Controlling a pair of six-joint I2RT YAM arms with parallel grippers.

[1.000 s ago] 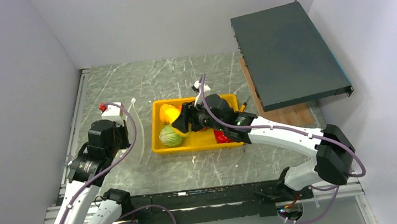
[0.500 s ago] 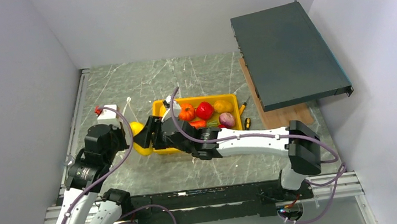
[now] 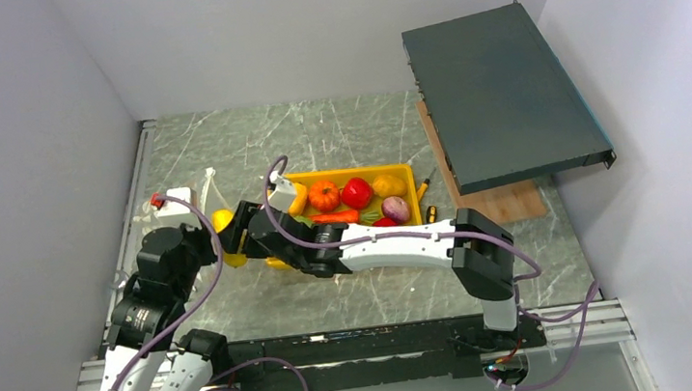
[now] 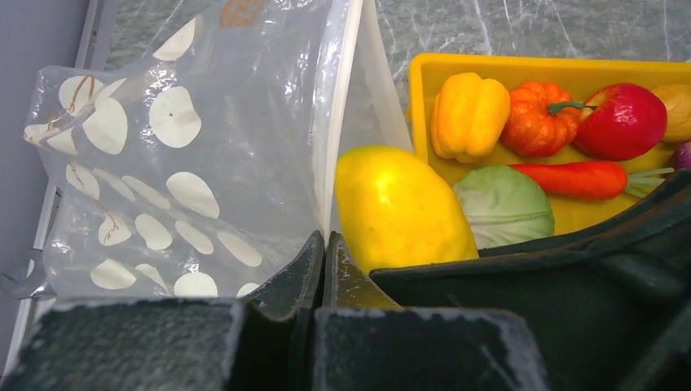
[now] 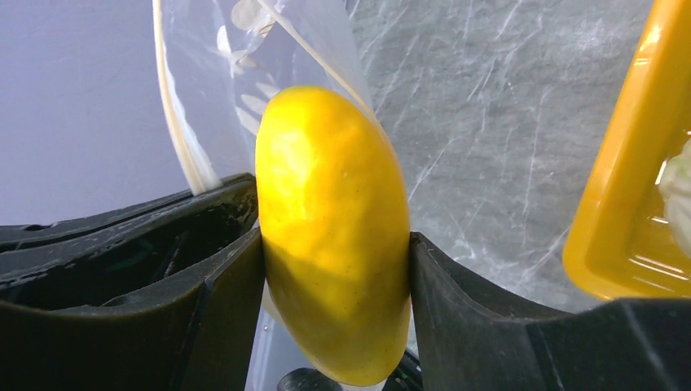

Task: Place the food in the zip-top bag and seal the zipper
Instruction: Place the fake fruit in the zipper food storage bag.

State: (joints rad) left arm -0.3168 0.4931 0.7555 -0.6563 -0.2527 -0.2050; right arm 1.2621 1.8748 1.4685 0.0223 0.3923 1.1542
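Barely begun: your right gripper (image 5: 334, 269) is clamped on a yellow piece (image 5: 326, 163) at the mouth of the bag (image 4: 163, 122), left of the tray (image 4: 530, 65), while your left gripper (image 4: 324, 244) pinches the bag by its zipper (image 4: 341, 98) edge, jaws closed. Nothing shows inside the bag (as far as its clear wall tells); pepper (image 4: 468, 114), pumpkin (image 4: 538, 120), apple (image 4: 623, 122), carrot (image 4: 583, 179) and cabbage (image 4: 505, 205) wait in the tray, and the zipper is unsealed. No writing reads, only white dots

text: none legible | zip-top bag (image 4: 163, 163) — plain white dots | orange mark (image 4: 241, 10) — too blurred to read
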